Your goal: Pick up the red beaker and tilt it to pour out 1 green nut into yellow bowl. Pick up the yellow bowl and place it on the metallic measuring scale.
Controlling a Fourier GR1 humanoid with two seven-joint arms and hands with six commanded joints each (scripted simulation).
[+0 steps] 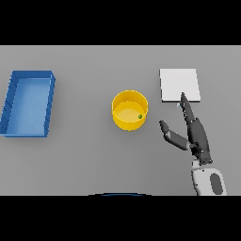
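Green nut in yellow bowl | blue tray apart

We're seeing flat, even light over the grey table, pretty bright with no glare. Shadows are barely there, just a darker inner wall on the yellow bowl and the blue tray at left. Edges look straight.

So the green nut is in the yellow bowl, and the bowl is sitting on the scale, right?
Not quite. The green nut is in the yellow bowl, but the head view shows the bowl on the table, left of the scale, not on it.
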